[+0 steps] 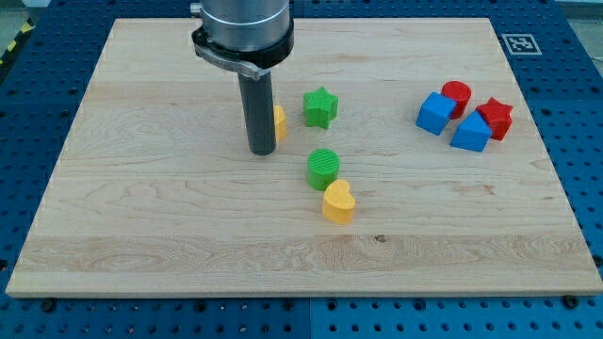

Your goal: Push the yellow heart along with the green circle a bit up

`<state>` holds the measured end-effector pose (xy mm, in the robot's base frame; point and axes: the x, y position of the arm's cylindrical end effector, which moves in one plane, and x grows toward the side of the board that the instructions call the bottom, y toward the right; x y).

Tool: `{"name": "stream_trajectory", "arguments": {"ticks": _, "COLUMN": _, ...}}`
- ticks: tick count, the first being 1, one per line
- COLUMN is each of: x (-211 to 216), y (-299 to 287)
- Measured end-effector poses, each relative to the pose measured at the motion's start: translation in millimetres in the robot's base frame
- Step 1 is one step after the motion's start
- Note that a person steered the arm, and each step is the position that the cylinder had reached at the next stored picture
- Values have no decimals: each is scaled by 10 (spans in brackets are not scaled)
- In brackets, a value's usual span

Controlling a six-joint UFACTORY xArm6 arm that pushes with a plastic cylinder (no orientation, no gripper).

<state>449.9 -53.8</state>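
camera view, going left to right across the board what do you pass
my tip → yellow block partly hidden behind the rod → green star, green circle → yellow heart → blue and red cluster: blue block, red cylinder, blue block, red star

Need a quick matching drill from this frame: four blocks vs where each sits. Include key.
1. yellow heart
2. green star
3. green circle
4. red cylinder

A. in the cluster at the view's right
B. right of my tip, toward the view's top
C. touching the heart from above
D. lowest block in the view

Pairs: 1-D, 2-B, 3-C, 4-A
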Motion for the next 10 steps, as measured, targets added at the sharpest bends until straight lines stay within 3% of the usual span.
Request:
{"name": "stream_trajectory", "arguments": {"ticks": 2, "x": 584, "y": 7}}
{"name": "stream_trajectory", "arguments": {"ticks": 4, "x": 1243, "y": 670}}
{"name": "stream_trajectory", "arguments": {"ticks": 5, "x": 1259, "y": 913}}
{"name": "stream_trajectory", "arguments": {"ticks": 10, "x": 1089, "y": 795}}
